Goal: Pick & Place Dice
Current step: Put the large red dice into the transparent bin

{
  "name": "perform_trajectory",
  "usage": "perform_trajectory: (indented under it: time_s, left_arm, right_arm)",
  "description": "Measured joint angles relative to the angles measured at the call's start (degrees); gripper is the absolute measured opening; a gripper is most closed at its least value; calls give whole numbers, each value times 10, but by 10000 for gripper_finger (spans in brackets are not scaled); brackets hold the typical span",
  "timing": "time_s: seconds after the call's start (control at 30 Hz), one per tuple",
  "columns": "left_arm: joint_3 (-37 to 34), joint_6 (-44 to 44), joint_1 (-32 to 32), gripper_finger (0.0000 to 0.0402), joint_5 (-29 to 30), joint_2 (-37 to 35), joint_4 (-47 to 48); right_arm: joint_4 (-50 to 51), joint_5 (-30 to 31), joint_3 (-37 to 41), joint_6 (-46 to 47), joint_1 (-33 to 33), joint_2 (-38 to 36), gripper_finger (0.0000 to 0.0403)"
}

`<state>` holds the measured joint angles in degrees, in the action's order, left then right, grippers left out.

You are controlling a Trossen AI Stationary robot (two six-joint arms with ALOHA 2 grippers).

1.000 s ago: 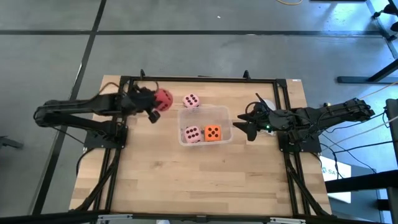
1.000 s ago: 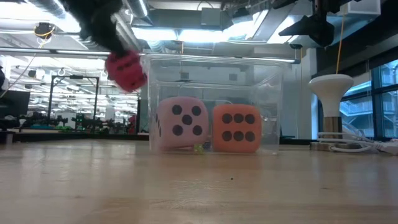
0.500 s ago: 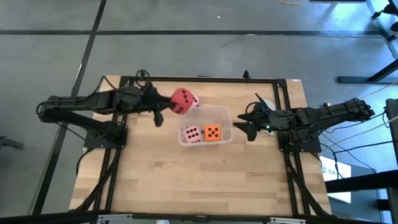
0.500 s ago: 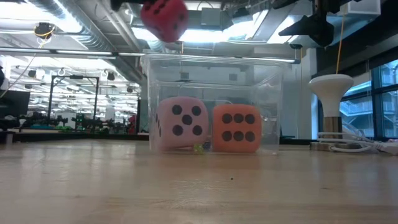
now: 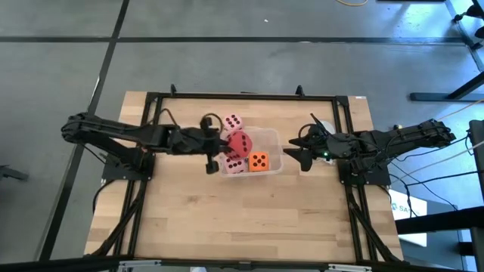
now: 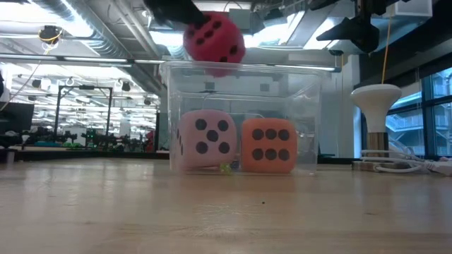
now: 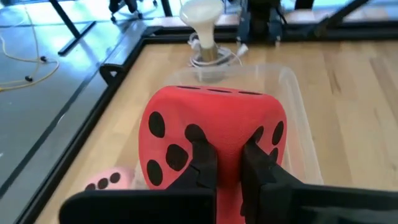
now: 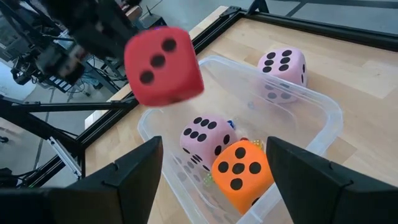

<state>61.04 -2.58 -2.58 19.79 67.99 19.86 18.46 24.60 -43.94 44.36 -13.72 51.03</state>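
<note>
Red die [image 5: 239, 142] is now hanging over the tub [image 5: 274, 137], carried there from the table's left side; left gripper [image 7: 224, 163] is pinching it tight, so dropping seems next. Right gripper [image 5: 300, 148] is waiting open beside the tub.

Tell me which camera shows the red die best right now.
The right wrist view: the red die hangs whole above the clear tub. The left wrist view has the left gripper covering part; high and low views show it small or partly cut off.
</note>
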Motion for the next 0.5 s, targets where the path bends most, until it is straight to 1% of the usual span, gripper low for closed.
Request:
perform_trajectory:
  time_s: [0.2,0.5]
  left_arm:
    - [0,32,-12,8,1,44,-9]
    - [0,53,-12,5,32,88,30]
  right_arm:
    - [0,-1,0,0,0,0,285]
    - [0,-2,0,0,0,0,285]
